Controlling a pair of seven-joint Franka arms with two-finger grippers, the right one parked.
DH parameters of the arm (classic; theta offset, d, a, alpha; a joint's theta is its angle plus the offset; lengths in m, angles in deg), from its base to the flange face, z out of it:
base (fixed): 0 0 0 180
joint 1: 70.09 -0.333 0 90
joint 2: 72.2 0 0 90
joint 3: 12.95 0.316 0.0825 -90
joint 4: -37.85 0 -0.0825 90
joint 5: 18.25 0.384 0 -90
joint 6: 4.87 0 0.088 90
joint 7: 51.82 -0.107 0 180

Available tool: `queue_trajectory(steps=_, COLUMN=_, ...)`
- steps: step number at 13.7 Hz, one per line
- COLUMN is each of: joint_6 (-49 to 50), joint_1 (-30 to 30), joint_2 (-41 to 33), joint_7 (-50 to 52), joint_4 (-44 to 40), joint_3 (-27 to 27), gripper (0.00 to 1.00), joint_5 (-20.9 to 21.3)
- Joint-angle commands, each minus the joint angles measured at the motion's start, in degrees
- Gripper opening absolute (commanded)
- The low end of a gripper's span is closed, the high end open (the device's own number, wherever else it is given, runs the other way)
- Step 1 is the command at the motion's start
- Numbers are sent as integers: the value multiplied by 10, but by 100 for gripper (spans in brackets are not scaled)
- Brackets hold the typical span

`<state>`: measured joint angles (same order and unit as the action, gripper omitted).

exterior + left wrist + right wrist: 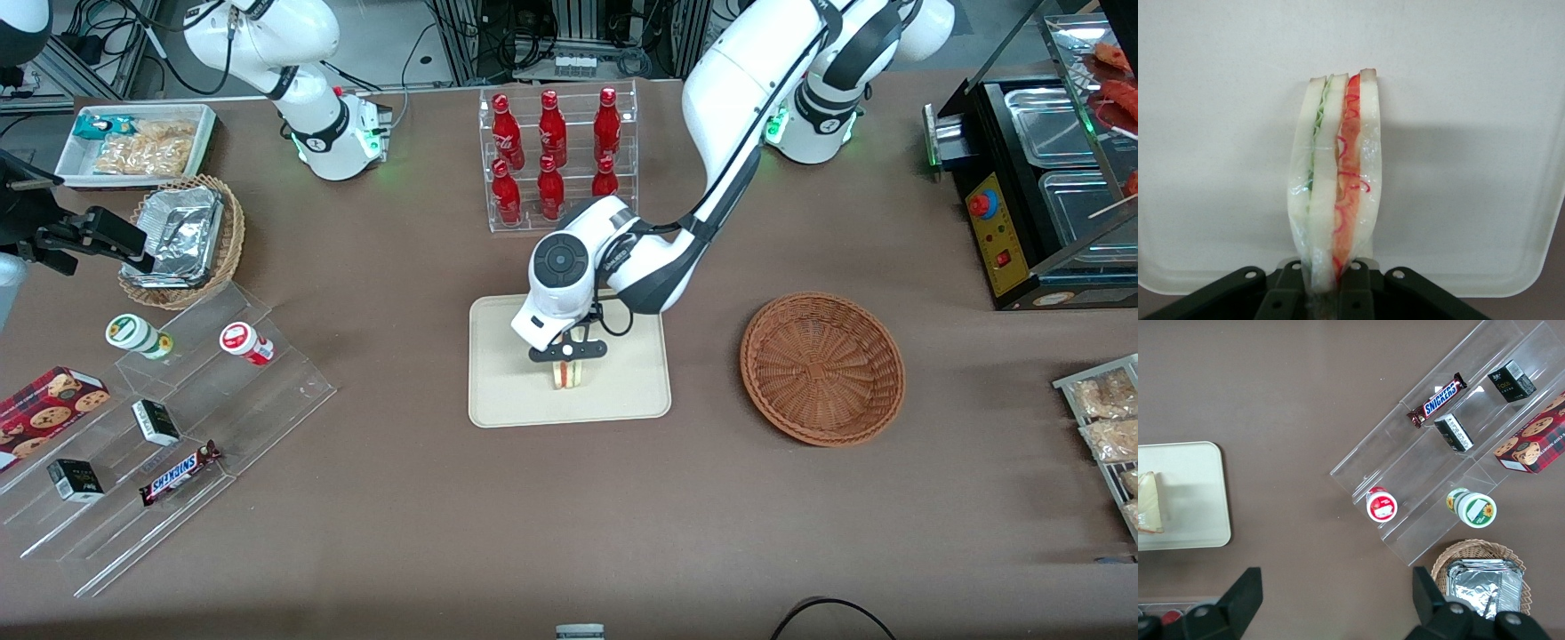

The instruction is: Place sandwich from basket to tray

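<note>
While pinched by one narrow end in the left arm's black two-finger gripper [569, 358], the soft, light, film-wrapped triangular sandwich [569, 374] stands at frame centre on the cream rectangular tray [498, 391]; squeezing would likely crush it.

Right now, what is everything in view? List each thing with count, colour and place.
sandwich: one, pale bread with red and green filling, over the tray, held.
tray: one, cream, mid-table.
basket: one, reddish-brown, beside the tray toward the working arm's end.
bottles: six, red, in a clear rack farther from the camera than the tray.
foil container: one, silver, in a lighter wicker basket toward the parked arm's end.
Snickers bar: one, on the clear stepped stand.
cookie box: one, red, beside that stand.
gripper: one, black, over the tray, shut on the sandwich.
</note>
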<state>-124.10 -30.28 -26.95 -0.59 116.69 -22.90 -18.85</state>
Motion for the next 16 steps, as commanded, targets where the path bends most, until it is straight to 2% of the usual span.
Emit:
queue_trajectory(steps=1, joint_6=9, joint_1=4, joint_2=12, joint_7=12, joint_4=-22, joint_3=3, gripper=7, joint_5=4)
queue_trajectory(steps=2, joint_6=8, joint_1=4, joint_2=12, joint_7=14, joint_4=-22, joint_3=3, gripper=17, joint_5=4)
queue_trajectory(steps=3, joint_6=5, joint_1=4, joint_2=13, joint_7=16, joint_4=-22, joint_3=3, gripper=50, joint_5=4)
queue_trajectory(steps=4, joint_6=2, joint_1=4, joint_2=11, joint_7=25, joint_4=-22, joint_3=3, gripper=100, joint_5=4)
queue_trajectory(steps=8, joint_6=3, joint_1=3, joint_2=-4, joint_7=36, joint_4=-24, joint_3=4, gripper=100, joint_5=4)
queue_trajectory(steps=14, joint_6=29, joint_1=-5, joint_2=-72, joint_7=33, joint_4=-18, joint_3=11, gripper=100, joint_5=9)
queue_trajectory(steps=16, joint_6=61, joint_1=-8, joint_2=-88, joint_7=26, joint_4=-17, joint_3=34, gripper=100, joint_5=9)
